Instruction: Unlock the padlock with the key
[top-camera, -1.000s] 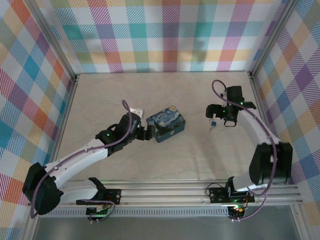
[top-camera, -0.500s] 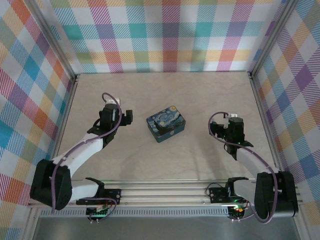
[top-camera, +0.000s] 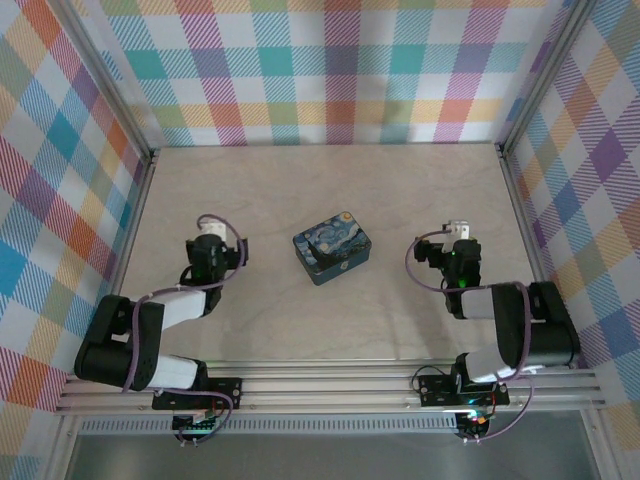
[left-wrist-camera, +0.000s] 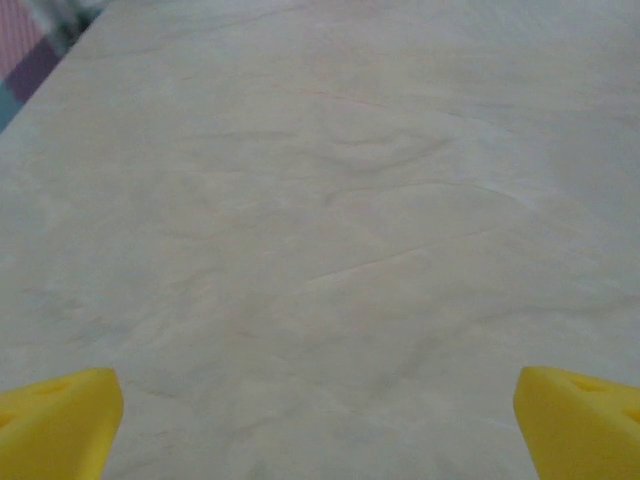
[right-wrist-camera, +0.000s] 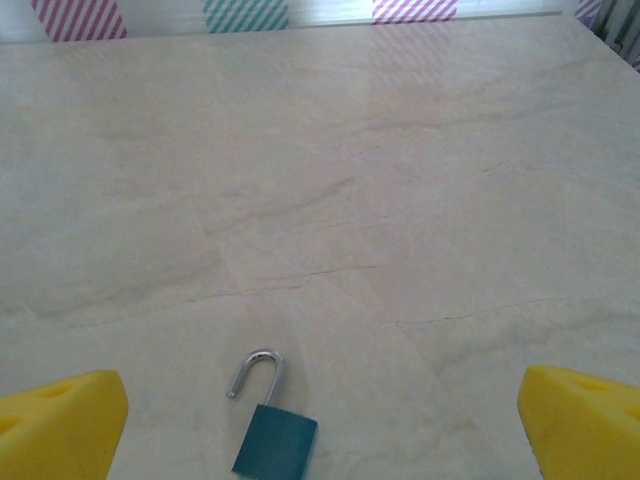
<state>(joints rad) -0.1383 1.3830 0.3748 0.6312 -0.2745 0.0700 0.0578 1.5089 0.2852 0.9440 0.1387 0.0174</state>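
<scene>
listing bench contents: teal padlock lying right of the starry-night tin, both grippers wide and empty

item 1, starry-night tin (top-camera: 333, 247): dark-blue rounded-rectangular box with yellow swirls, lying flat near the middle of the pale table (top-camera: 330, 180), turned at a slight angle. nothing touches it. taken as the reference for all entries below.

item 2, padlock (right-wrist-camera: 276, 441): small teal body with a silver shackle (right-wrist-camera: 256, 372). it lies flat on the table on the tin's right-hand side, close in front of the right gripper and apart from both of its fingertips. one shackle leg sits in the body, and the other appears to end clear of it. the keyhole cannot be made out.

item 3, right gripper (right-wrist-camera: 322, 420): to the right of the tin, well apart from it, on an arm folded low toward the near edge. its yellow fingertips (right-wrist-camera: 62, 420) sit at the far corners of the wrist view, so the jaws are spread wide, with nothing held.

item 4, left gripper (left-wrist-camera: 320, 430): to the left of the tin, well apart from it, its arm likewise folded low. the jaws are spread wide over bare table, gripping nothing.

item 5, plaid walls (top-camera: 320, 70): multicoloured check panels beyond and to either side of the tin.
</scene>
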